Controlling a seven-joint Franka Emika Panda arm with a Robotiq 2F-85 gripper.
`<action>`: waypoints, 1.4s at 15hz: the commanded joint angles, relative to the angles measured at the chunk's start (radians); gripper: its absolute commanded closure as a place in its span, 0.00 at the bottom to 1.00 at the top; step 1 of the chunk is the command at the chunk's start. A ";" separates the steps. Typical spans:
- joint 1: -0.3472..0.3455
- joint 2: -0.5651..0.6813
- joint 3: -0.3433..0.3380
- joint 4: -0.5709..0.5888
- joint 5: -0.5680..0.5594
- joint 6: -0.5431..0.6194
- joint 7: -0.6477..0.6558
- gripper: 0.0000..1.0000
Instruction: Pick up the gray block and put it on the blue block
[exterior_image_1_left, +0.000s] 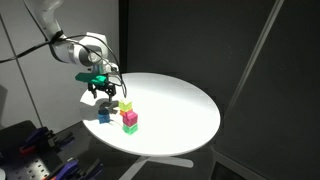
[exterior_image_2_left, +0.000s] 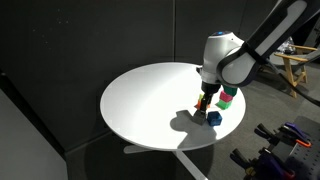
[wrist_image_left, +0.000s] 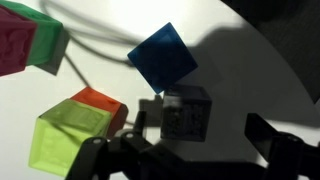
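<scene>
In the wrist view the gray block (wrist_image_left: 187, 112) lies in shadow on the white table, touching a corner of the blue block (wrist_image_left: 162, 57) just beyond it. My gripper (wrist_image_left: 198, 124) is open, with its fingers on either side of the gray block. The block sits nearer the left finger and the right finger stands well apart. In both exterior views the gripper (exterior_image_1_left: 101, 90) (exterior_image_2_left: 205, 100) hangs low over the table edge beside the blue block (exterior_image_1_left: 104, 116) (exterior_image_2_left: 214, 118). The gray block is visible there.
A yellow-green cube on an orange-red one (wrist_image_left: 72, 130) sits close to the left finger. A pink and green stack (wrist_image_left: 28, 40) (exterior_image_1_left: 130, 120) stands further off. Grey cable (wrist_image_left: 100, 42) shadows run across the round white table (exterior_image_1_left: 180, 110) (exterior_image_2_left: 140, 100).
</scene>
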 joint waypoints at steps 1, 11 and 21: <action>0.017 0.029 -0.009 0.030 -0.046 0.013 0.060 0.00; 0.023 0.096 -0.030 0.078 -0.072 0.013 0.085 0.00; 0.032 0.152 -0.039 0.114 -0.072 0.010 0.087 0.00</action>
